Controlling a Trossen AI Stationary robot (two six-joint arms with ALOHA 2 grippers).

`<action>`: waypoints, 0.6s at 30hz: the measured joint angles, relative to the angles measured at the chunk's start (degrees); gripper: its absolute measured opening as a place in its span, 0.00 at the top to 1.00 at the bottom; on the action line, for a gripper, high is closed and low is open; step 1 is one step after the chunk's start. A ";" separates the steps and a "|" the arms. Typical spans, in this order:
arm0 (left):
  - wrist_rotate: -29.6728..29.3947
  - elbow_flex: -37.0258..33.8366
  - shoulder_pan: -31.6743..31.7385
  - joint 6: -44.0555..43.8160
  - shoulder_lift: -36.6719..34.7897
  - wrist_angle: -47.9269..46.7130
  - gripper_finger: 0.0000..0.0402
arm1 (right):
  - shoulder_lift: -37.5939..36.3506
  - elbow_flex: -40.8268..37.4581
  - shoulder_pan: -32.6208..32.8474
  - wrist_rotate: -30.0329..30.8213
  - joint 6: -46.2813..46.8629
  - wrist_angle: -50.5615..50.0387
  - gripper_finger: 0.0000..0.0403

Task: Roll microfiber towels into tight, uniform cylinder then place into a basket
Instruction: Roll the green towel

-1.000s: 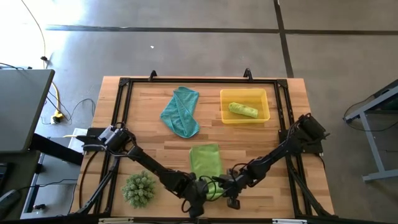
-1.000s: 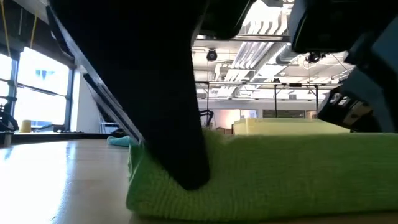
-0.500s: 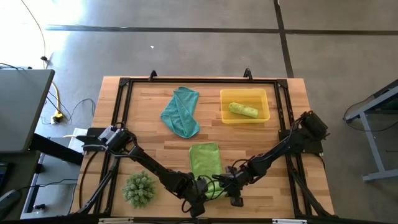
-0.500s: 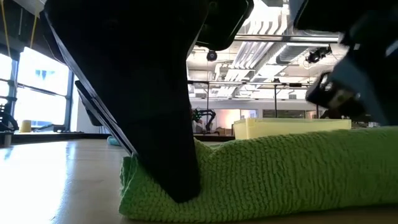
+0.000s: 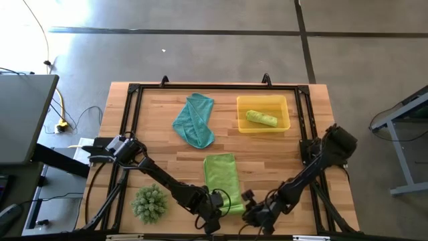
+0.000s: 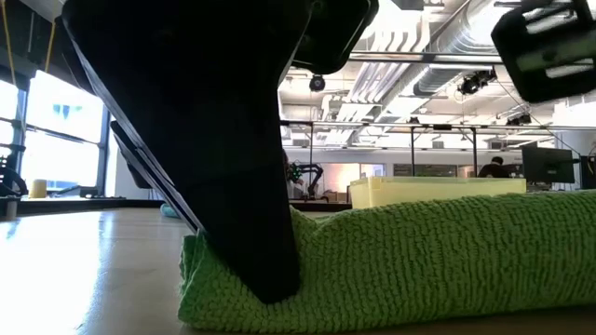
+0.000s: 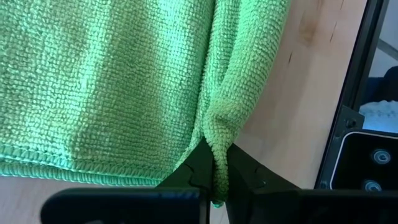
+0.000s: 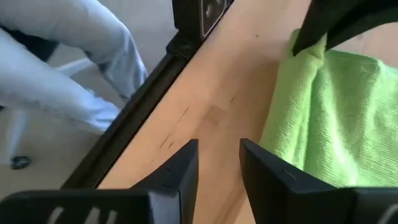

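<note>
Lime-green microfiber towel point(image 5: 222, 175) lies flat on the worktop point(image 5: 160, 134) near its front edge, 1 corner pinched by the left hand point(image 7: 214, 180), clamped low against the wood. With only that corner gripped, rolling could skew or bunch loose. The right hand point(image 8: 217, 168) hovers beside the towel, fingers apart and empty. 1 rolled towel point(image 5: 261, 118) sits in the basket point(image 5: 243, 126).

Towel corner between the left jaws, right jaws beside it

The flat lime-green microfiber towel point(image 5: 222, 174) has its near corner clamped in the left gripper point(image 5: 219, 201); the parted right gripper point(image 5: 253, 213) is just beside, off the cloth.
</note>
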 joint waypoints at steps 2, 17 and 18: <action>-0.39 0.00 0.00 0.01 0.00 0.01 0.97 | 1.62 0.00 0.16 1.47 0.42 0.47 0.75; -1.45 0.00 -0.02 -0.01 0.00 0.07 0.97 | 3.52 0.00 -0.33 9.21 1.33 1.58 0.63; -1.52 0.00 -0.02 -0.01 0.00 0.07 0.97 | 3.52 0.00 -0.33 9.19 1.32 1.62 0.61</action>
